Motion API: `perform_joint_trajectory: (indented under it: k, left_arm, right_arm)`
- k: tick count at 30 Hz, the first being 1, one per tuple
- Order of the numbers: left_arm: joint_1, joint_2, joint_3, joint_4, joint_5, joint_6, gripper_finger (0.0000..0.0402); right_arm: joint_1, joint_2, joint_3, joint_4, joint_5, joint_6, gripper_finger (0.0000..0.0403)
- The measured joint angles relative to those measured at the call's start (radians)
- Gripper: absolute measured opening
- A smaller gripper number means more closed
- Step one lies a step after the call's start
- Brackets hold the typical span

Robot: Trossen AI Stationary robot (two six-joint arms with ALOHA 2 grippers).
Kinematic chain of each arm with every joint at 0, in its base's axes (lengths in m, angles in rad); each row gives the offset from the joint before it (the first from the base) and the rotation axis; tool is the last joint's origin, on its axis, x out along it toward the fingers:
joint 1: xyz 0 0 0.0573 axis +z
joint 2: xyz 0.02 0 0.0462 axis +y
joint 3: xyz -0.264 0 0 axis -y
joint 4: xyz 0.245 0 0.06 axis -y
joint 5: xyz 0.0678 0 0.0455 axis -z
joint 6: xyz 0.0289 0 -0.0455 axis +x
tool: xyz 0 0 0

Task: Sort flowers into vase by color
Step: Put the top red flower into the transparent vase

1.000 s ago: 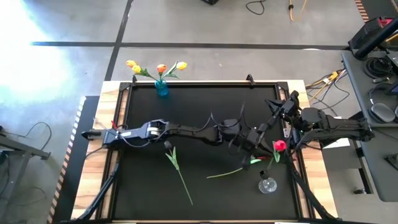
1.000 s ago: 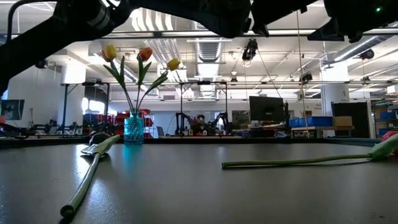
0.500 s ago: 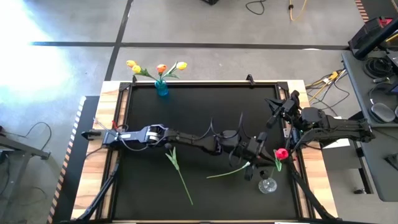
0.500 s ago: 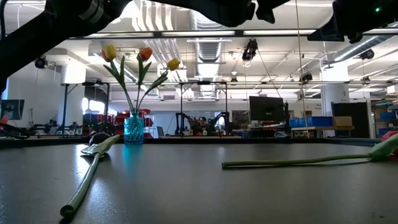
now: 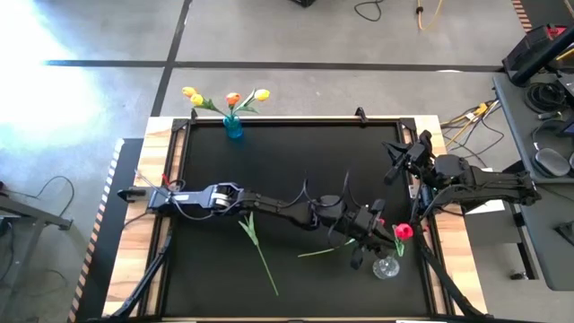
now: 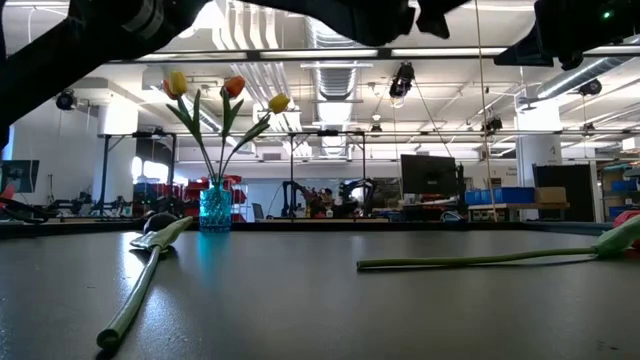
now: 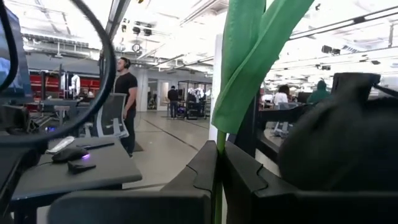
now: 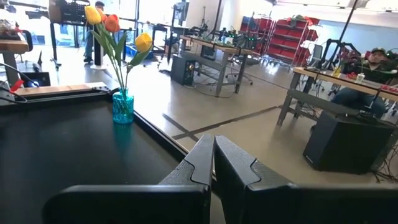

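My left gripper [image 5: 378, 237] is shut on a red tulip [image 5: 403, 231] just beyond a clear glass vase [image 5: 386, 267] at the near right. In the left wrist view its stem [image 7: 217, 158] stands between my fingers and its green leaves [image 7: 249, 62] rise above them. My right gripper [image 5: 393, 169] is shut and empty at the right edge; it also shows in the right wrist view [image 8: 213, 149]. A blue vase [image 5: 233, 126] at the far left holds yellow and orange tulips. Two more flowers [image 5: 258, 244] [image 5: 321, 251] lie flat on the mat. My left gripper pinches the red tulip's thin green stem [image 7: 217, 163] below its leaves, between its two fingers. The fingers lie about level and across the stem. The tulip stands upright in the hold, clear of the table, its leaves and head above the fingers.
The black mat [image 5: 296, 161] has a raised frame around it. In the low view the two lying stems [image 6: 140, 290] [image 6: 470, 262] cross the near half. The right arm [image 5: 475, 184] rests along the right edge. A person [image 7: 124, 99] stands in the room beyond.
My left gripper has moved toward the table's near edge, toward the clear vase, carrying the red tulip upright; its head now sits closer to the vase. The flowers on the mat have stayed put.
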Motion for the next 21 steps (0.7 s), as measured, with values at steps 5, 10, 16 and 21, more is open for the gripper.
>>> perform_joint_trajectory:
  k: [5, 10, 16, 21]
  left_arm:
    - [0.000, 0.044, 0.013, 0.038, -0.002, -0.023, 0.0000]
    - [-0.002, 0.057, 0.020, 0.068, -0.005, -0.011, 0.0000]
    - [-0.001, 0.056, 0.021, 0.085, -0.011, 0.036, 0.0000]
    - [-0.001, 0.051, 0.021, 0.044, -0.011, 0.050, 0.0000]
  right_arm:
    - [0.000, 0.000, 0.000, 0.000, 0.000, 0.002, 0.0009]
    - [0.001, 0.000, 0.000, 0.000, 0.000, 0.002, 0.0009]
    - [0.001, 0.000, -0.001, 0.000, -0.002, 0.001, 0.0009]
    - [0.001, 0.000, -0.001, 0.000, -0.003, 0.000, 0.0009]
